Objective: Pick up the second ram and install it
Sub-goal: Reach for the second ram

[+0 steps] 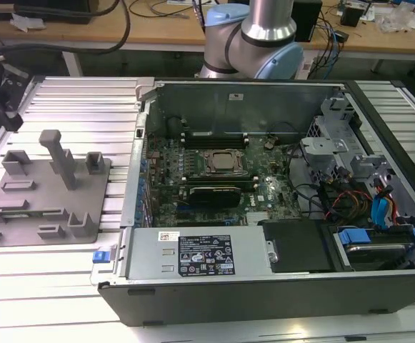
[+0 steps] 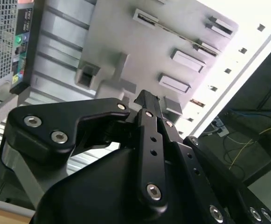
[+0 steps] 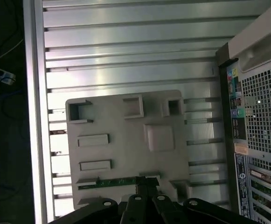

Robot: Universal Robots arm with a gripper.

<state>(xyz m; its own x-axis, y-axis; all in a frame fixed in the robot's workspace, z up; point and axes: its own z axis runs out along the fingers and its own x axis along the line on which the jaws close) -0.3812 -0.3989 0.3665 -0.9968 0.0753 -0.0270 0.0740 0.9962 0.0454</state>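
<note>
Found the second ram (image 3: 109, 182) standing on edge in a slot of the grey holder tray (image 3: 126, 130); saw the tool (image 3: 147, 183) above it, closed together, empty. Judged light, stiff, thin, fragile; best pinched across flat faces, mid-length

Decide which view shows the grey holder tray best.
The first wrist view: the holder tray is nearly whole, face on. The exterior view shows it slanted; the second wrist view, partly behind the pincer.

Bright overhead light — glare on table slats (image 3: 126, 70); second wrist view blown white; computer case (image 1: 264, 296) interior dim.
</note>
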